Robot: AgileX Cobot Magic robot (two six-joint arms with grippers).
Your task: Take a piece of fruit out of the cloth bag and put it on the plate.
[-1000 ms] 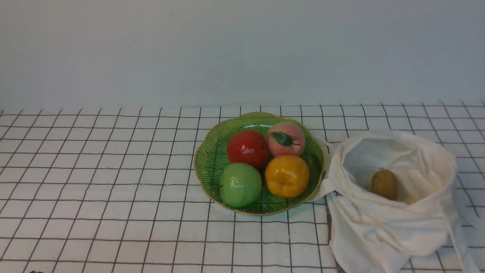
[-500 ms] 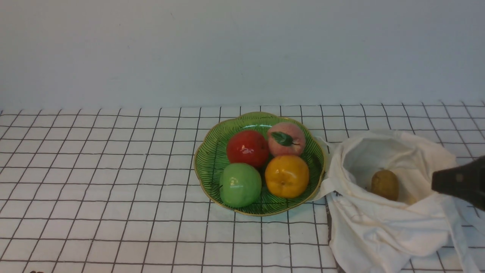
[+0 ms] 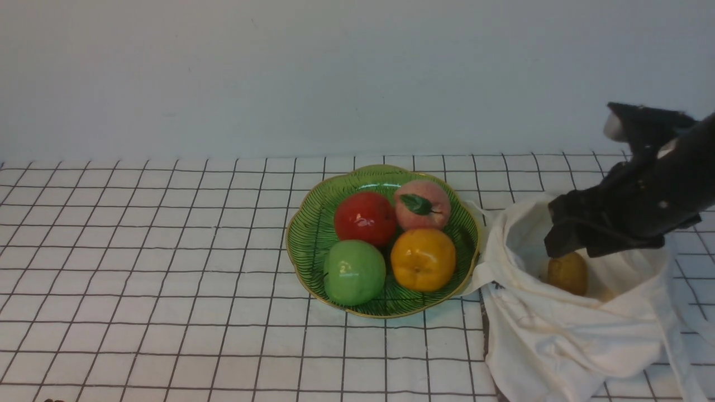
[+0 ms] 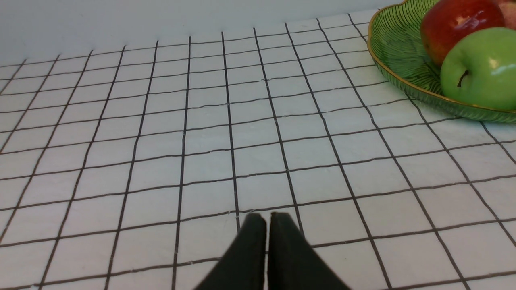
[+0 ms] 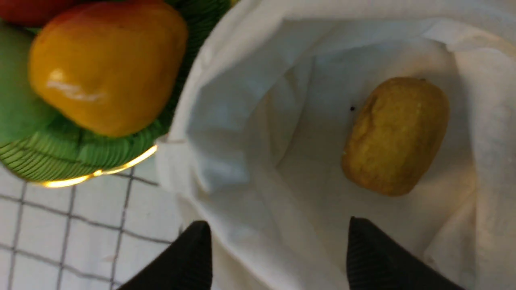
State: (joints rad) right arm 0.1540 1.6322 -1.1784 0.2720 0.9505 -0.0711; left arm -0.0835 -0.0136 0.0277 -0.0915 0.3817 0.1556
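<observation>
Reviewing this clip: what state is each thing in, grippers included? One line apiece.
Right gripper: open, empty, above the bag
Left gripper: fingertips close together, nothing held
Cloth bag: mouth open, fabric rumpled
Kiwi: inside the bag, not gripped
Green plate: upright, holding four fruits

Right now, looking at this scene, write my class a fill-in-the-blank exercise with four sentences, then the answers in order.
1. The kiwi lies inside the cloth ____.
2. The apple with the green skin rests on the scalloped ____.
3. The peach has one dark green ____ on it.
4. The fingers of the right end effector are spread ____, holding nothing.

Missing words: bag; plate; leaf; apart.
</observation>
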